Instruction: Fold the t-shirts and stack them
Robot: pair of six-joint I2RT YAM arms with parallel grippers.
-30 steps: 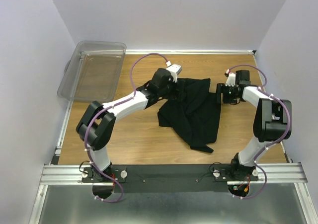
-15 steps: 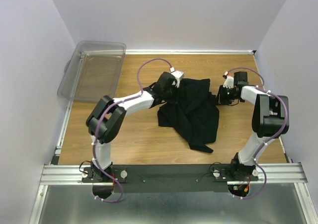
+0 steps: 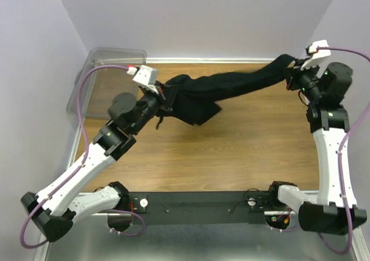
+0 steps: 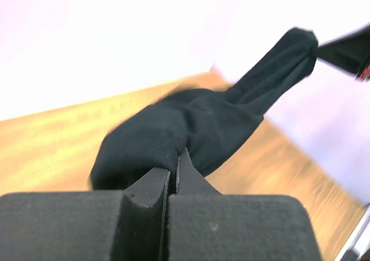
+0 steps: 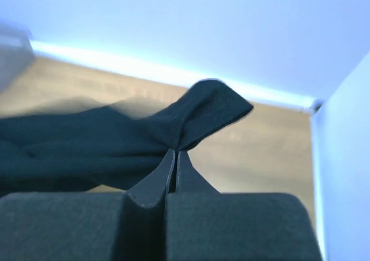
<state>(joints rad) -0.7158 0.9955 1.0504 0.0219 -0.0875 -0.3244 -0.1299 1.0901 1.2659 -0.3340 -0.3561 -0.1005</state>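
- A second ago the t-shirt lay crumpled on the table, with both arms bent low over it and their jaws apart; now both have clamped down and swung up and outward
- The left gripper has its jaws pressed together on a bunched fold of black cloth, over by the clear bin; its wrist view shows the fabric ballooning out right at the tips
- The right gripper is likewise closed tight on a pinch of cloth, up near the far right corner
- The t-shirt now stretches between them like a twisted rope, lifted above the wood and thicker at the left end; I can't tell whether that low bulge brushes the table
- To me this looks like the lift-and-stretch that opens the garment before any fold, so nothing is folded or stacked yet
- The twist suggests the two grips may not be on matching corners, so it may want a shake or a re-grip
- I can see only this one garment
- No logo, tag or print shows on the cloth in any view, and there is no writing to read anywhere
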